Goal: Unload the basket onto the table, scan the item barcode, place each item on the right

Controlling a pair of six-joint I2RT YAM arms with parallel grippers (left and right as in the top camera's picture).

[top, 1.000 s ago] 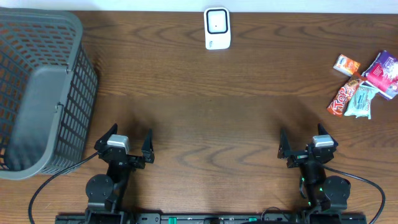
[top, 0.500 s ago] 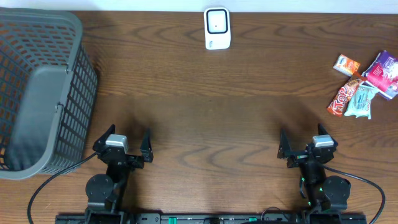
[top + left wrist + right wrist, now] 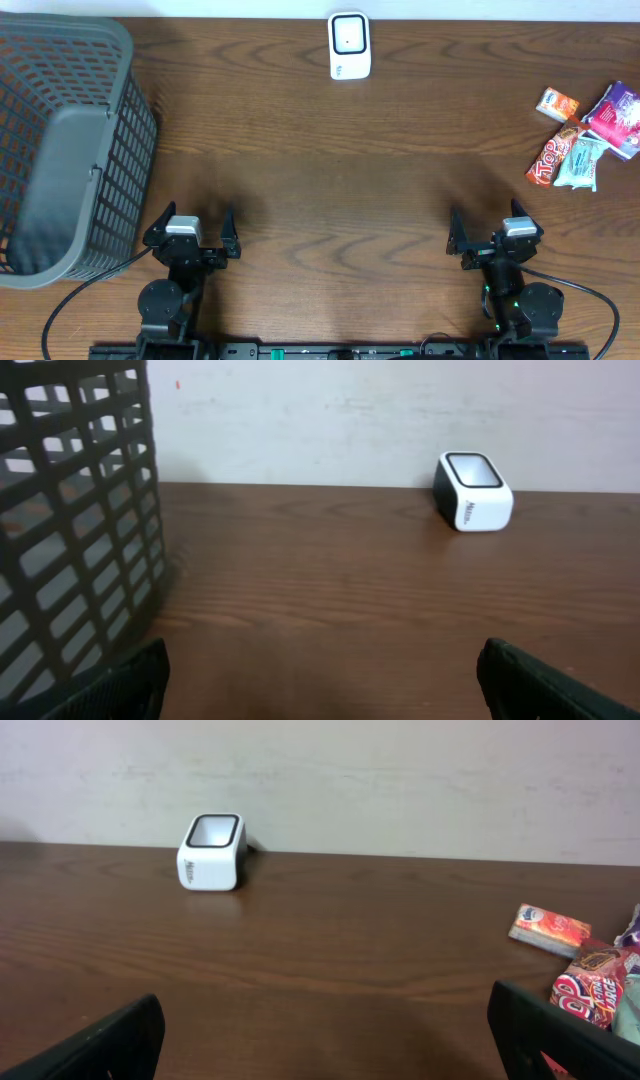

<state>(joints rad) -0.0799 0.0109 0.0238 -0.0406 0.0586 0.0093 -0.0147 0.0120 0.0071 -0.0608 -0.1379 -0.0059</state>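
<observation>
The snack packets lie in a loose cluster on the table, at its right edge. An orange packet lies farthest back, with a purple packet beside it at the rim. A red bar touches a pale green packet on the side nearest the arms. No packet is between any jaws.

The cluster sits ahead of and to the right of the right gripper, well apart from it. In the right wrist view the orange packet and the red bar appear at the right margin, near the right-hand finger and not in the gap.

The scanner is a small white unit with a dark-framed window. It stands at the far edge of the table, near the centre and well apart from the packets and both arms.

The right gripper's jaws are spread wide and hold nothing. The left gripper rests at the near left, also with its jaws spread wide and nothing between them.

A grey mesh basket stands at the left edge of the table, just beside the left gripper.
</observation>
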